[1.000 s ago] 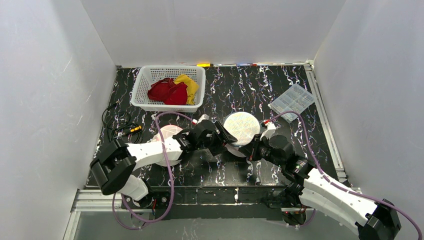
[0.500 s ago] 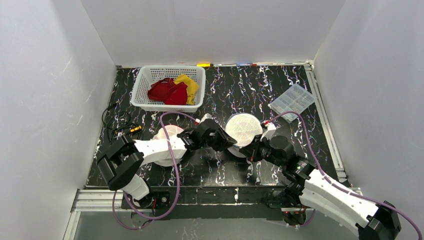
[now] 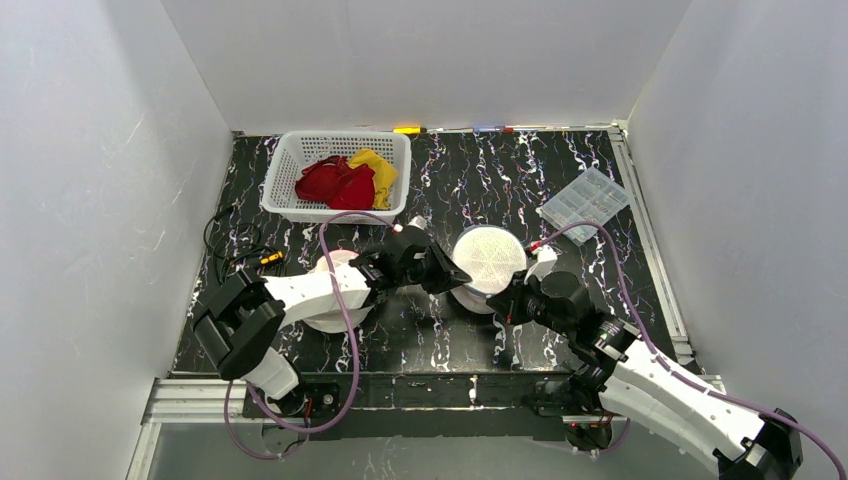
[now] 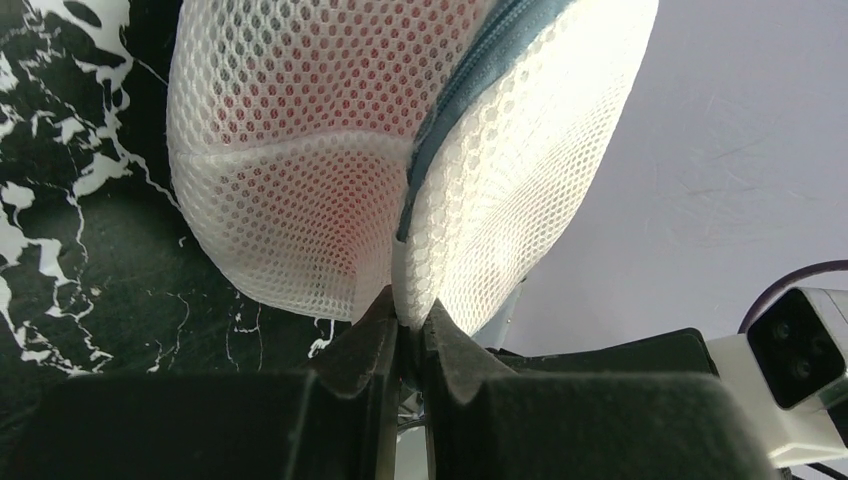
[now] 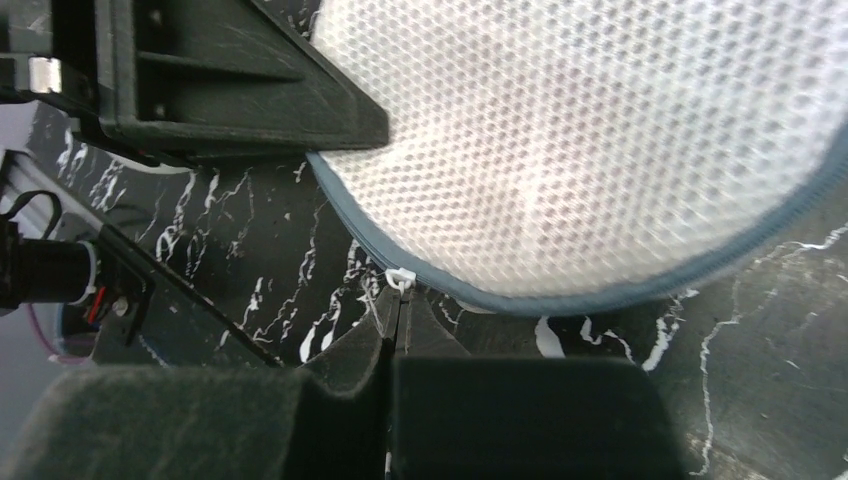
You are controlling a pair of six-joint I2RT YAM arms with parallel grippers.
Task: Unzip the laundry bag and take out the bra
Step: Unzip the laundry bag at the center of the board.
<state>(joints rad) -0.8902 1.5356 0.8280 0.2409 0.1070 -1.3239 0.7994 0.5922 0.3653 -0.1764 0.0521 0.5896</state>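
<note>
Currently the laundry bag (image 3: 487,258), a round white mesh pouch, is mid-bench (image 3: 470,180), propped up off the surface between both arms.

- Left hand (image 4: 408,320): fingers closed, clamped on a fold of mesh at the bag's edge, right beside the grey-blue zipper (image 5: 600,292). It grips cloth, not the zipper itself.
- Right hand (image 5: 397,305): fingers pressed together. The small white zipper pull (image 5: 401,277) sits at their very tips and looks pinched, though the hold is thin.
- Bra: hidden inside. Only a reddish tint (image 4: 335,235) shows through the mesh in the left wrist view.
- Zipper looks shut along the visible stretch; no gap seen.

Key relation: the zipper follows the bag's round rim. From the pull, one stretch runs up toward the left hand's anchor, and the longer stretch sweeps away to the right in the right wrist view. The right hand is at the pull, so the opening stroke falls to it, tracing the curve while the left hand braces the mesh.

Judgement: unzipping not yet begun. Which direction opens it, I cannot tell. Risk: the pull slips from so shallow a pinch.
</note>
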